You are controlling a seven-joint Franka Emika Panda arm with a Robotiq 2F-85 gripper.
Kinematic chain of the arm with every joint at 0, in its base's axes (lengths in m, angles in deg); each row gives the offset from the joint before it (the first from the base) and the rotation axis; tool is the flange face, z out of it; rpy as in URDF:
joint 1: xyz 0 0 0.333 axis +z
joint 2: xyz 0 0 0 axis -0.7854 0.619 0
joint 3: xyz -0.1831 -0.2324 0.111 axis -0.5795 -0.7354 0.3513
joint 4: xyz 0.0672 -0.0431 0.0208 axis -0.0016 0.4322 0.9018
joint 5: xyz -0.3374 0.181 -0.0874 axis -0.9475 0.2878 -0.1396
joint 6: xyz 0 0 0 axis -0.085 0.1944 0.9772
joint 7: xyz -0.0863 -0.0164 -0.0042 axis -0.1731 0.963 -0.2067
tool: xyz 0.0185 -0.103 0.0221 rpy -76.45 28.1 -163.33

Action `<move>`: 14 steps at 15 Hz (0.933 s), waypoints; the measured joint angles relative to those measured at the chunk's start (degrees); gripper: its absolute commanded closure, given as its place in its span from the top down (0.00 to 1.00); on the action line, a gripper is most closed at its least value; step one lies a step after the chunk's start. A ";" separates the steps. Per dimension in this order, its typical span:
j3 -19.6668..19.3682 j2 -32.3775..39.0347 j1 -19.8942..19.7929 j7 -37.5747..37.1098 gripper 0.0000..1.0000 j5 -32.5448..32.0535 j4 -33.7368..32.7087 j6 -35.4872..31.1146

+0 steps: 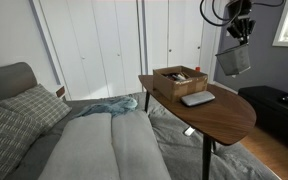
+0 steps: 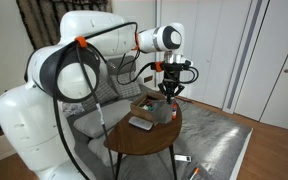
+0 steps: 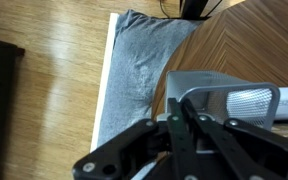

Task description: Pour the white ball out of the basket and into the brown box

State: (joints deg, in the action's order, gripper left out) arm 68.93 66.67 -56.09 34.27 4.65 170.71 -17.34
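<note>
Basket held aloft beside the desk, brown box waiting on the top.

In an exterior view the gripper (image 1: 242, 36) was closed on the rim of the basket (image 1: 234, 62), which hung tilted in the air past the desk's (image 1: 224, 118) edge, apart from the brown box (image 1: 179, 82). The box sat on the desk with small dark items inside, and a flat grey slab (image 1: 197, 98) lay just beside it. The basket's contents could not be made out. In an exterior view from behind the arm, the gripper (image 2: 170, 92) held the basket (image 2: 165, 110) above the desk (image 2: 144, 142), near the box (image 2: 144, 106). In the wrist view the gripper (image 3: 184, 128) clasped the grey mesh basket (image 3: 246, 102) over the desk and a grey rug (image 3: 144, 70); no ball could be seen.
</note>
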 measured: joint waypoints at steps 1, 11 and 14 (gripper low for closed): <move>0.07 0.06 0.04 0.00 0.02 0.00 0.00 0.00; -4.74 -3.28 -3.49 1.39 0.02 12.81 10.59 -21.71; -4.74 -3.91 -3.40 3.13 0.02 14.03 15.04 -27.78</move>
State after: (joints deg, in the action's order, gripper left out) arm 64.19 62.76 -59.49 37.40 18.69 185.75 -45.12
